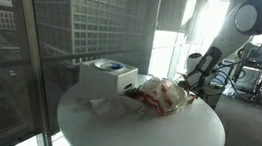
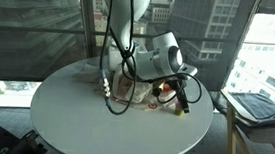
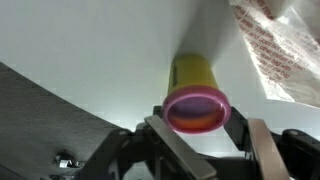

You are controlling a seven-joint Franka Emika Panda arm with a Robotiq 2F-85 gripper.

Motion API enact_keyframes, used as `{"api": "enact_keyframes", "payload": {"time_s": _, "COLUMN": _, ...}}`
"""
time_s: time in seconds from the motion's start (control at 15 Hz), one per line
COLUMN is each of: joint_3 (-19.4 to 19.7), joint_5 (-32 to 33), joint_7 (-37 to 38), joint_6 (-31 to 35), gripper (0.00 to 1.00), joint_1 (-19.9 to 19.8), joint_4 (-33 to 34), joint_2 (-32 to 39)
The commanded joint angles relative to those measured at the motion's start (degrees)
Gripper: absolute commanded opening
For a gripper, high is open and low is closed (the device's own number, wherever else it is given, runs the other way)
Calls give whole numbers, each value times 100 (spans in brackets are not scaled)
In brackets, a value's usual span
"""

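Round white desk (image 1: 143, 135) by the windows carries everything; bare rim also shows in an exterior view (image 2: 93, 123). White robot arm (image 1: 240, 21) bends down over the far edge, wrist low and near the desk top, probably so the claw comes in level with small things. White box-like unit (image 1: 107, 77) sits at the window side, well apart from the wrist. Crumpled clear bag with red print (image 1: 161, 95) lies mid-desk beside the box, slumped loose; in the wrist view one corner of it (image 3: 275, 45) sits just beside the cup. Yellow cup with a pink rim (image 3: 197, 108) is on the desk right in front of the claw (image 3: 210, 125), rim facing the camera; upright or tipped, cannot tell. Claw fingers (image 3: 262, 150) stand apart, one each side of the rim, gap visible on one side, so not clamped on it, just lined up around it.
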State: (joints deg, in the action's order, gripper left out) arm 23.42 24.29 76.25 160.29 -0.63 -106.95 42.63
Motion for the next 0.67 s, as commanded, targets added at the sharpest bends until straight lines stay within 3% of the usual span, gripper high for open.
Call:
{"api": "enact_keyframes", "payload": {"time_s": 0.0, "joint_3": 183, "joint_5": -371, "joint_7": -305, "joint_6": 85, "gripper": 36, "joint_1": 195, "joint_4": 29, "joint_2": -9}}
{"api": "enact_keyframes", "payload": {"time_s": 0.07, "joint_3": 180, "joint_5": -457, "joint_7": -371, "joint_6": -17, "gripper": 27, "joint_1": 220, "joint_4": -19, "joint_2": -91}}
{"api": "enact_keyframes", "payload": {"time_s": 0.4, "joint_3": 701, "joint_5": -135, "joint_7": -680, "joint_6": -475, "gripper": 4, "joint_1": 876, "joint_4": -335, "joint_2": -727}}
{"api": "enact_keyframes", "payload": {"time_s": 0.6, "joint_3": 1235, "joint_5": 704, "joint_7": -621, "joint_6": -747, "gripper": 0, "joint_1": 1614, "joint_4": -590, "joint_2": -1292}}
